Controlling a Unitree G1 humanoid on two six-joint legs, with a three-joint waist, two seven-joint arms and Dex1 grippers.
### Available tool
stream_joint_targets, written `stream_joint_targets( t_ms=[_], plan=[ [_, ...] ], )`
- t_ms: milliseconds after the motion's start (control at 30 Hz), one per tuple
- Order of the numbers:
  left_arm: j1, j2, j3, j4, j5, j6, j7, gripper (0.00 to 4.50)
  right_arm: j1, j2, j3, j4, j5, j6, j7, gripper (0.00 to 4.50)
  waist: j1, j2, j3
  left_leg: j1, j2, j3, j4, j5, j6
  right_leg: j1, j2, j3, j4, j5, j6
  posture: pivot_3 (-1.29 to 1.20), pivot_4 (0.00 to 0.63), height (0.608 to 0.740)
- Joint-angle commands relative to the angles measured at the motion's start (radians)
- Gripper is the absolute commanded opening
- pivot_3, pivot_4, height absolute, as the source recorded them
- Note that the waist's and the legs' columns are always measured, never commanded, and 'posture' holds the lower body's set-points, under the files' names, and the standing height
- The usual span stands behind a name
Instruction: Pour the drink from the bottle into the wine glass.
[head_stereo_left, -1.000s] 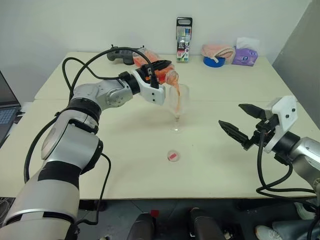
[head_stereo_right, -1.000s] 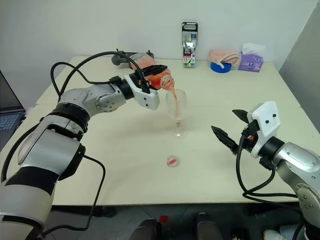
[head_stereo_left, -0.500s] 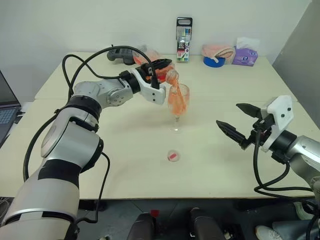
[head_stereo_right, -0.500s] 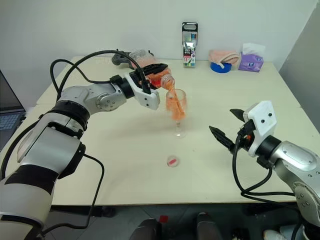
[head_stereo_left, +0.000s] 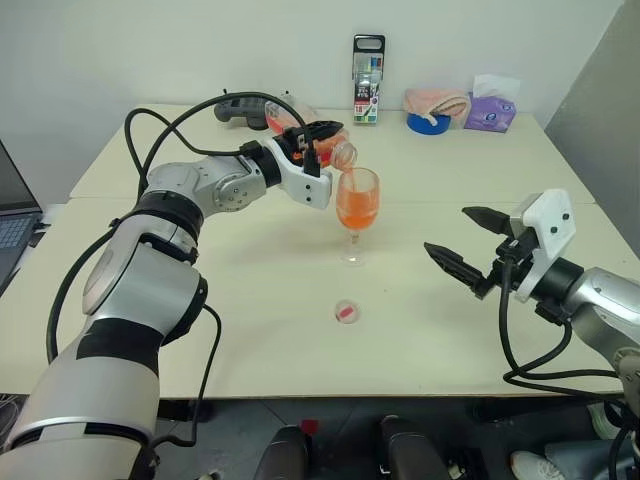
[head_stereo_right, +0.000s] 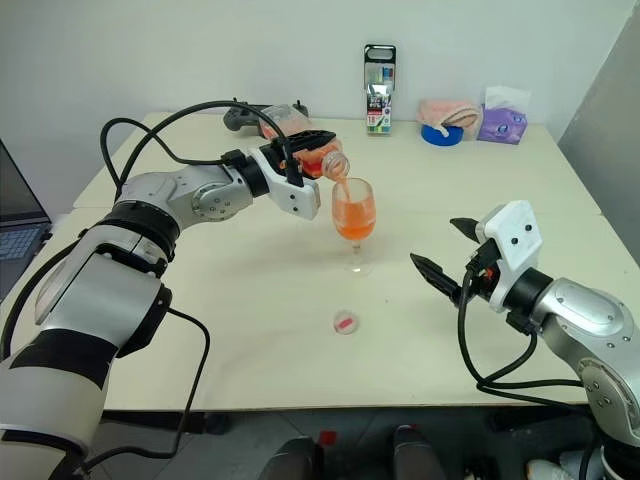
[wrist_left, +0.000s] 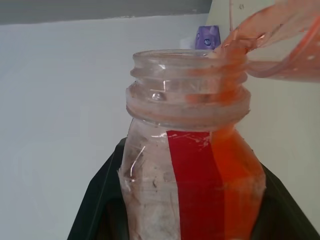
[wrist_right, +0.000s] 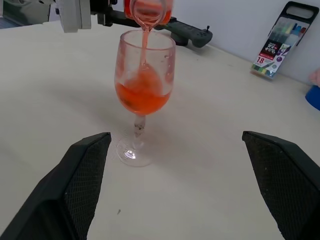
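Observation:
My left gripper (head_stereo_left: 322, 140) is shut on the clear bottle (head_stereo_left: 333, 151), which lies tipped with its open mouth over the wine glass (head_stereo_left: 358, 215). A thin stream of orange-red drink (wrist_right: 144, 47) runs from the bottle's mouth (wrist_right: 148, 9) into the bowl, which is about half full (head_stereo_left: 357, 210). The glass stands upright on the table. In the left wrist view the bottle's neck (wrist_left: 187, 100) rises between the fingers, with some drink left inside. My right gripper (head_stereo_left: 447, 229) hangs open to the right of the glass, apart from it, holding nothing.
The bottle's white-and-red cap (head_stereo_left: 346, 312) lies on the table in front of the glass. Along the far edge are a black controller (head_stereo_left: 235, 108), a marker pack (head_stereo_left: 367, 80), a pink cloth (head_stereo_left: 437, 100), a blue roll (head_stereo_left: 428, 123) and a purple tissue pack (head_stereo_left: 488, 112).
The drink has risen in the glass from a thin splash to about half the bowl, and the stream has thinned. My left arm has kept its place; my right has drifted slightly toward the glass.

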Motion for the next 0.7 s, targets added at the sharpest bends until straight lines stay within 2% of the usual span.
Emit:
stream_joint_targets(
  t_ms=[33, 133, 233, 333, 533, 600, 700],
  plan=[
    [-0.025, -0.007, 0.060, -0.004, -0.084, 0.004, -0.041, 1.82, -0.033, -0.004, -0.009, -0.004, -0.008, -0.030, 0.011, 4.50, 0.000, 0.000, 0.000, 0.000, 0.000, 0.000, 0.000, 0.000, 0.000, 0.000, 0.000, 0.000, 0.000, 0.000, 0.000, 0.00, 0.150, 0.740],
    [0.004, -0.055, 0.217, 0.022, -0.323, -0.017, -0.311, 1.82, -0.073, 0.010, -0.015, 0.000, 0.032, -0.022, 0.010, 4.50, 0.000, 0.000, 0.000, 0.000, 0.000, 0.000, 0.001, 0.000, 0.000, 0.000, 0.000, 0.000, 0.000, 0.000, 0.000, 0.00, 0.150, 0.740],
    [0.028, -0.085, 0.319, 0.011, -0.479, 0.008, -0.536, 1.82, -0.116, 0.015, -0.005, -0.002, 0.064, -0.005, 0.013, 4.50, -0.001, 0.000, 0.000, 0.000, 0.000, 0.000, 0.001, 0.000, 0.000, 0.000, 0.000, 0.000, 0.000, 0.000, 0.000, 0.00, 0.150, 0.740],
    [0.049, -0.095, 0.383, -0.009, -0.573, 0.035, -0.675, 1.82, -0.149, 0.009, 0.015, -0.002, 0.081, 0.006, 0.023, 4.50, -0.005, 0.000, 0.000, 0.000, 0.000, 0.000, 0.001, 0.000, 0.000, 0.000, 0.000, 0.000, 0.001, 0.000, 0.000, 0.00, 0.150, 0.740],
    [0.100, -0.102, 0.564, -0.055, -0.809, 0.198, -0.883, 1.81, -0.277, -0.009, 0.062, 0.057, 0.086, -0.007, 0.092, 4.50, -0.022, 0.000, 0.000, 0.001, 0.000, 0.000, 0.002, 0.000, 0.000, 0.000, 0.000, 0.000, 0.003, 0.000, -0.001, 0.00, 0.150, 0.740],
    [0.123, -0.098, 0.645, -0.081, -0.900, 0.303, -0.900, 1.81, -0.356, 0.003, 0.077, 0.100, 0.102, -0.010, 0.120, 4.50, -0.026, 0.000, 0.000, 0.001, 0.000, 0.000, 0.004, 0.000, 0.000, 0.000, 0.000, 0.000, 0.005, 0.000, -0.001, 0.00, 0.150, 0.740],
    [0.191, -0.084, 0.727, -0.158, -0.977, 0.453, -0.851, 1.81, -0.460, 0.043, 0.082, 0.145, 0.211, 0.023, 0.176, 4.50, -0.029, 0.000, 0.000, 0.002, 0.000, -0.001, 0.006, 0.000, 0.000, -0.001, 0.000, 0.000, 0.010, 0.000, -0.001, 0.00, 0.150, 0.740]
  ],
)
